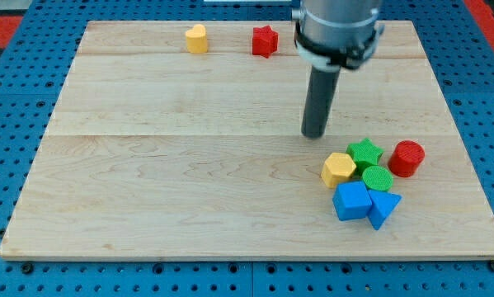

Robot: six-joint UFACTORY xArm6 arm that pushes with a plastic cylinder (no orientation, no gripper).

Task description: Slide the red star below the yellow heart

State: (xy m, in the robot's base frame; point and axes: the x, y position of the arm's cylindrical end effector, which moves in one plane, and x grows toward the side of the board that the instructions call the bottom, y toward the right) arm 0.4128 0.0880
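Note:
The red star (265, 40) sits near the view's top edge of the wooden board (164, 190), right of the yellow heart (197, 39) and about level with it, a gap between them. My tip (314, 134) rests on the board below and to the right of the red star, well apart from it. It stands just above and left of a cluster of blocks at the view's right.
The cluster holds a yellow hexagon (339, 169), a green star (364, 152), a green cylinder (378, 178), a red cylinder (407, 157), a blue cube (352, 200) and a blue triangle (384, 206). A blue pegboard (16, 99) surrounds the board.

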